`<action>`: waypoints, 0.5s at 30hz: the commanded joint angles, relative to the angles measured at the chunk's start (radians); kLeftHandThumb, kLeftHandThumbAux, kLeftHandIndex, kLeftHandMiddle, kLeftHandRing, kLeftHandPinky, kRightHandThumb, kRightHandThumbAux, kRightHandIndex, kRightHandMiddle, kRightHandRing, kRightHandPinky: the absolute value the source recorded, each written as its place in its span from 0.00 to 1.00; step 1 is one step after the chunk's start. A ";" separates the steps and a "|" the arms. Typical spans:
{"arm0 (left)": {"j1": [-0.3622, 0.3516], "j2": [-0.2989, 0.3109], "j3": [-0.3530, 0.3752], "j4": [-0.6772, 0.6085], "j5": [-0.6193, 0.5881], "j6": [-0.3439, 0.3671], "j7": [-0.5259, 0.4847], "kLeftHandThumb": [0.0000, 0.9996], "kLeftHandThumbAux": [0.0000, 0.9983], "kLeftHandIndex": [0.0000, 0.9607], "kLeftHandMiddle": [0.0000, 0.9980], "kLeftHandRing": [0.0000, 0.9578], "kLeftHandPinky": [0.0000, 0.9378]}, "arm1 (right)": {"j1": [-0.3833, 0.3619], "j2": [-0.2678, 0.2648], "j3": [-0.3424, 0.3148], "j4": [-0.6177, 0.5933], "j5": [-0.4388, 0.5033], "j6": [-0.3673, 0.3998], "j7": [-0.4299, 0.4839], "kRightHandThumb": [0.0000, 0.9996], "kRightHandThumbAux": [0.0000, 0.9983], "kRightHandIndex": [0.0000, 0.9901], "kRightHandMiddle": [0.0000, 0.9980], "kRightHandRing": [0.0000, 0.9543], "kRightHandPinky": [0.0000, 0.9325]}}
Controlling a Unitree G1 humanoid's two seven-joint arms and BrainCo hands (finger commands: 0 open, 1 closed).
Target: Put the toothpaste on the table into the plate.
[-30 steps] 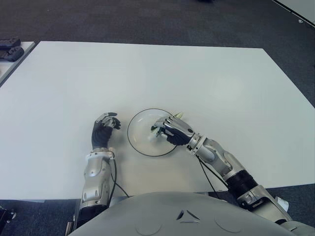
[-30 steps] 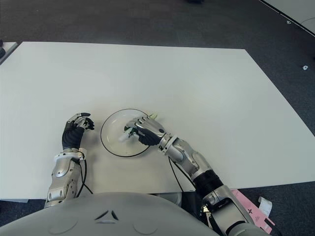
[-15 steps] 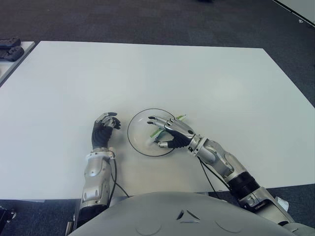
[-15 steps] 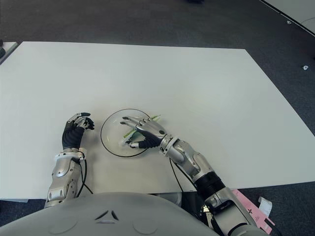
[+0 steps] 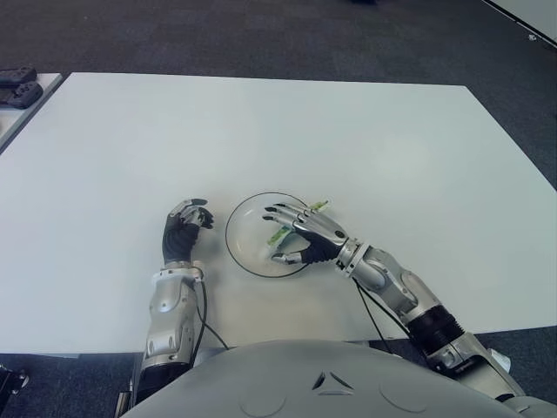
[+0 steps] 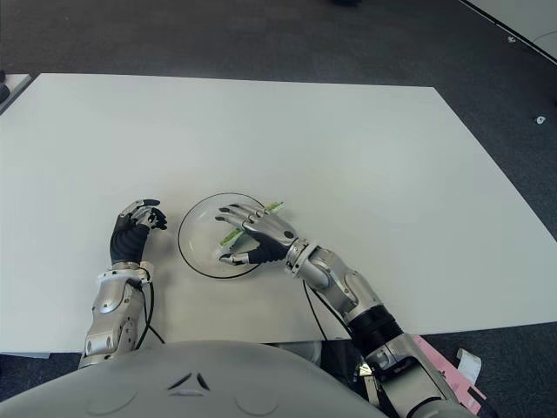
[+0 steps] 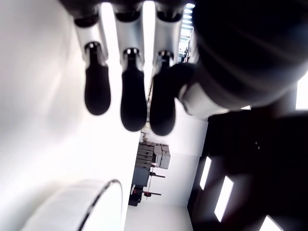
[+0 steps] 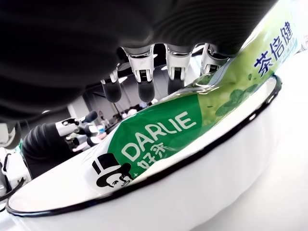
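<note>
The green Darlie toothpaste tube [image 8: 159, 134] lies slanted in the white, dark-rimmed plate [image 5: 242, 219], its far end [image 5: 318, 206] sticking out over the plate's right rim. My right hand [image 5: 296, 237] hovers over the plate and the tube with its fingers [image 8: 144, 82] spread, holding nothing. My left hand [image 5: 183, 231] shows just left of the plate with its fingers [image 7: 127, 96] curled and nothing in them. The plate's rim [image 7: 103, 192] shows close by in the left wrist view.
The white table [image 5: 348, 139] stretches wide beyond the plate. Dark devices [image 5: 17, 87] sit on a neighbouring surface at the far left. Dark carpet [image 5: 261, 35] surrounds the table, and a pink item [image 6: 444, 374] lies on the floor at the near right.
My right hand opened from its grasp on the toothpaste and rose slightly. The tube now lies in the plate. The left hand stayed put.
</note>
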 commanded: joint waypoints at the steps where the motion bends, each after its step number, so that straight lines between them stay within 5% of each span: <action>1: 0.003 -0.009 -0.002 0.030 0.007 0.036 0.014 0.71 0.72 0.45 0.61 0.63 0.61 | 0.012 -0.007 -0.016 -0.017 -0.004 0.022 0.000 0.30 0.16 0.00 0.00 0.00 0.00; 10: 0.002 0.003 -0.005 0.039 0.005 0.023 -0.005 0.70 0.72 0.45 0.61 0.62 0.62 | 0.034 -0.003 -0.040 -0.086 -0.021 0.085 0.018 0.30 0.13 0.00 0.00 0.00 0.00; 15: 0.002 0.007 -0.005 0.043 0.005 0.015 -0.010 0.70 0.72 0.45 0.61 0.62 0.62 | 0.051 -0.006 -0.049 -0.116 -0.051 0.107 -0.012 0.23 0.23 0.00 0.00 0.00 0.00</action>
